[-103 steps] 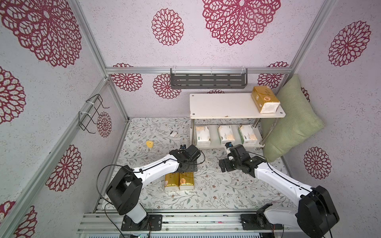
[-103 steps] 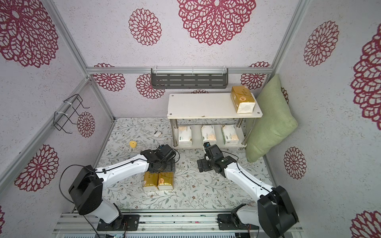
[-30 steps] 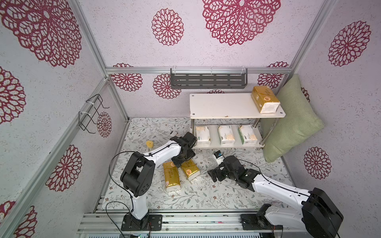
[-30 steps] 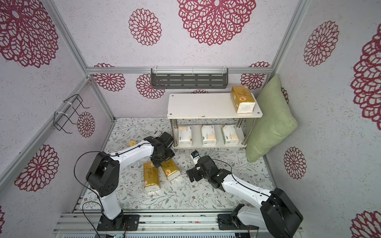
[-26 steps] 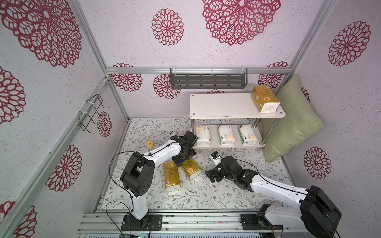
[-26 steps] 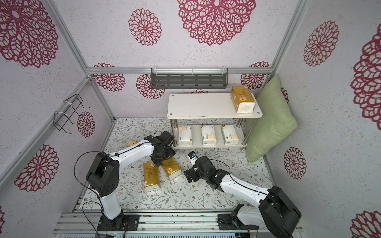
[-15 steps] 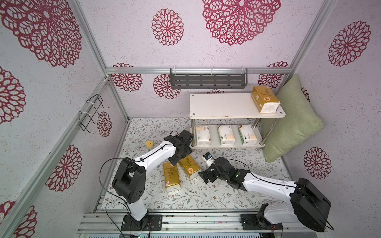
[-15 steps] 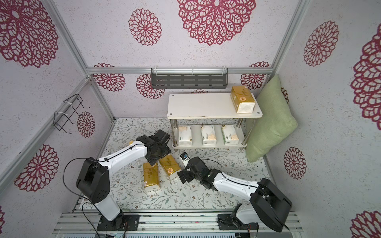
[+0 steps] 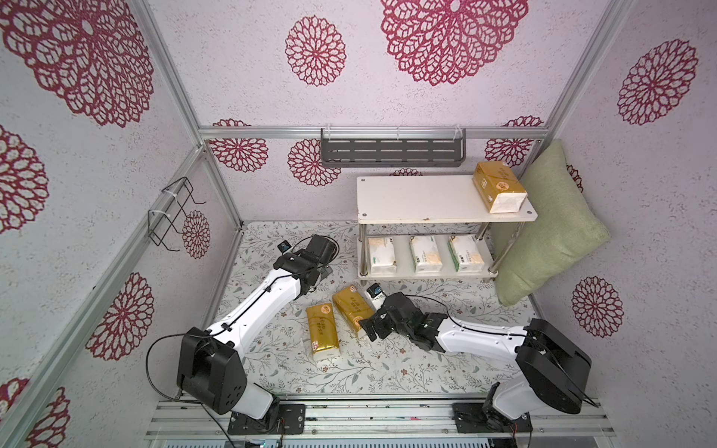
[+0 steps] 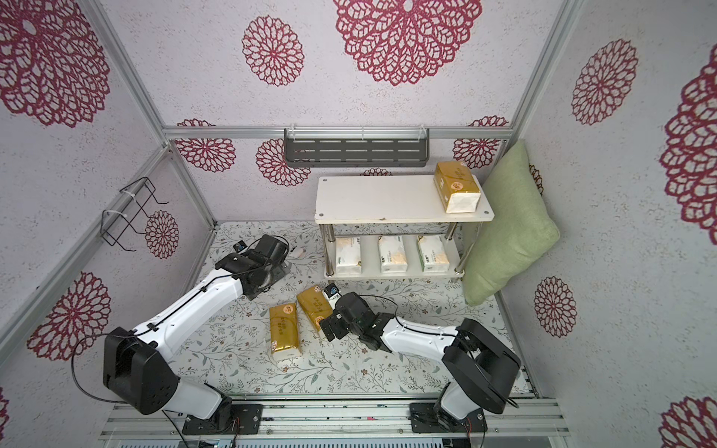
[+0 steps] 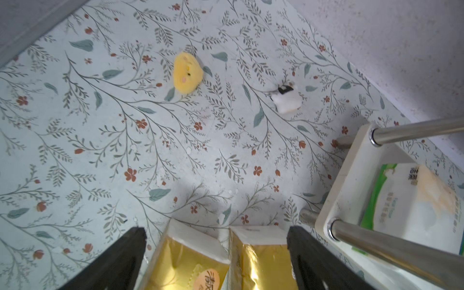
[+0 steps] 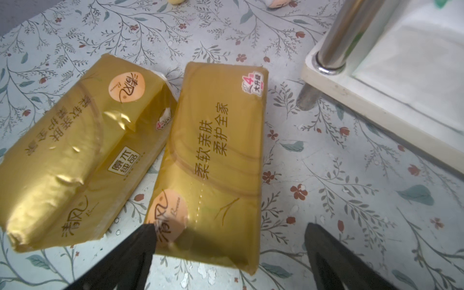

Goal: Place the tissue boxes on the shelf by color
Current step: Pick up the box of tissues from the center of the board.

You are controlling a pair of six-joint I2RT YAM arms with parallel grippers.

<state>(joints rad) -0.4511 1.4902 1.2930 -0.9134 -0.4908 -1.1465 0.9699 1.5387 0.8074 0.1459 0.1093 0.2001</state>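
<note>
**Floor mat and shelf: what sits where**

White floral-print floor mat (image 9: 271, 360) carries a two-tier white-board shelf with chrome legs (image 9: 419, 201). A green fabric pillow (image 9: 551, 232) leans on the wall. On the mat:
- shiny gold tissue pack (image 9: 322, 329), touching a second gold pack (image 9: 351, 308) at one end
- small yellow chick-shaped piece (image 11: 187, 72)
- small white piece (image 11: 286, 99)

Top board: third gold pack (image 9: 498, 192), at the pillow end. Lower board: three white green-orange printed packs (image 9: 425, 253) in a row, apart.

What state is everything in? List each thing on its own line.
Top gold pack, lying on the shelf's upper board, pillow end.
White packs, three side by side on the lower board.
Diagonal gold pack, flat on the floor.
Other gold pack, flat on the floor beside it.
Left gripper, open, empty.
Right gripper, open over the diagonal pack's end, not gripping.
Green pillow, leaning beside the shelf.
</note>
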